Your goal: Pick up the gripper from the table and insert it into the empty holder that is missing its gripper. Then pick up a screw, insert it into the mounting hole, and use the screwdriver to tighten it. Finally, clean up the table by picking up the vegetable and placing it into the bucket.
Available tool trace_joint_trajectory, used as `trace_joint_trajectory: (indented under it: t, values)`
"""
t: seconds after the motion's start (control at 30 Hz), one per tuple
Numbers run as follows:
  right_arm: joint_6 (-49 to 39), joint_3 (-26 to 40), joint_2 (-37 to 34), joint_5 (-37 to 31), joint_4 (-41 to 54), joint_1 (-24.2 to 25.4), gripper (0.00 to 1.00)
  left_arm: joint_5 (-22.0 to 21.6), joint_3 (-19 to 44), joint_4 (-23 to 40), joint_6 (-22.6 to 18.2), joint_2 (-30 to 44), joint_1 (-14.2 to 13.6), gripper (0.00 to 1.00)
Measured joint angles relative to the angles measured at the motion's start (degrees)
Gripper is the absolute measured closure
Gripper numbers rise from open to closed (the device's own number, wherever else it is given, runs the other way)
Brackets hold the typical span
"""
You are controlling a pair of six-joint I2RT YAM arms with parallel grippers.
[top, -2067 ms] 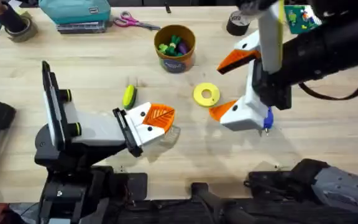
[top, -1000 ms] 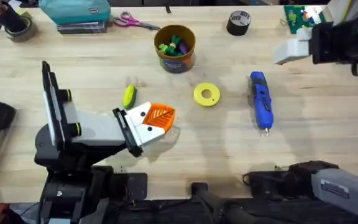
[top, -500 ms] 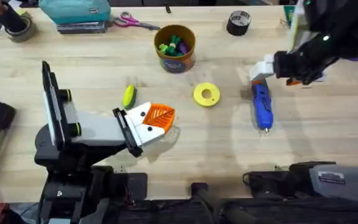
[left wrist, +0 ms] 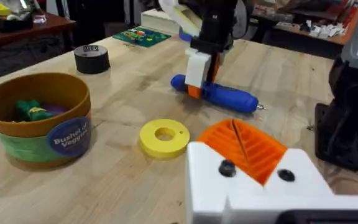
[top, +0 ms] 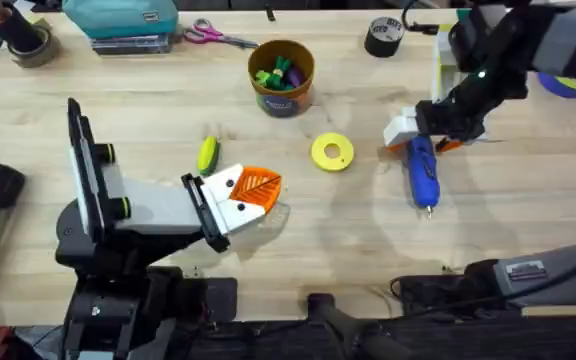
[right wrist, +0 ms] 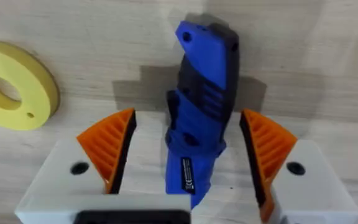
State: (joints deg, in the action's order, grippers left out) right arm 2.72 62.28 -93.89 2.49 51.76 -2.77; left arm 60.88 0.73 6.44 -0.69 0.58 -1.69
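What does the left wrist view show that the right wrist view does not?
Left wrist alone: the bucket, a black tape roll, and the screwdriver's metal tip. Right wrist alone: the right hand open, its orange pads either side of the screwdriver with gaps showing, and a label on the tool's body. Both: the screwdriver lying on the table and the yellow disc.

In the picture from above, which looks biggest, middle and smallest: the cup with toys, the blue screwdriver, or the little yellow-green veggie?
1. The bucket looks biggest.
2. The screwdriver is about as long but much thinner, and partly hidden under the right gripper.
3. The vegetable looks smallest.
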Motion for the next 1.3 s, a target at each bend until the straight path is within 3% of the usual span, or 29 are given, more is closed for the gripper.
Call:
trace_joint_trajectory:
  t: [0.67,0.77,0.87,1.03,1.1,1.2,1.3]
  values:
    - [-0.39,-3.58,-0.72,-0.93,-7.37,-0.1,0.007,0.0,0.0,0.0,0.0,0.0,0.0,0.985]
    - [-0.4,-3.65,-0.72,-1.38,-7.5,-0.21,0.046,0.0,0.0,0.0,0.01,0.0,-0.01,0.985]
    - [-0.37,-3.75,-0.72,-2.18,-7.64,-0.21,0.14,0.0,0.0,0.0,0.01,0.0,0.01,0.985]
    - [-0.44,-3.96,-0.72,-3.71,-7.77,-0.1,0.439,0.0,0.0,0.0,0.0,0.0,0.01,0.985]
    - [-0.44,-3.99,-0.72,-3.96,-7.81,-0.1,0.603,0.0,0.0,0.0,0.01,0.0,0.01,0.985]
    - [-0.43,-4.24,-0.74,-3.97,-7.9,-0.1,0.956,0.0,0.0,0.0,0.0,0.0,0.01,0.985]
    - [-0.39,-4.48,-0.74,-3.93,-7.93,-0.1,0.975,0.0,0.0,0.0,0.0,0.0,-0.01,0.985]
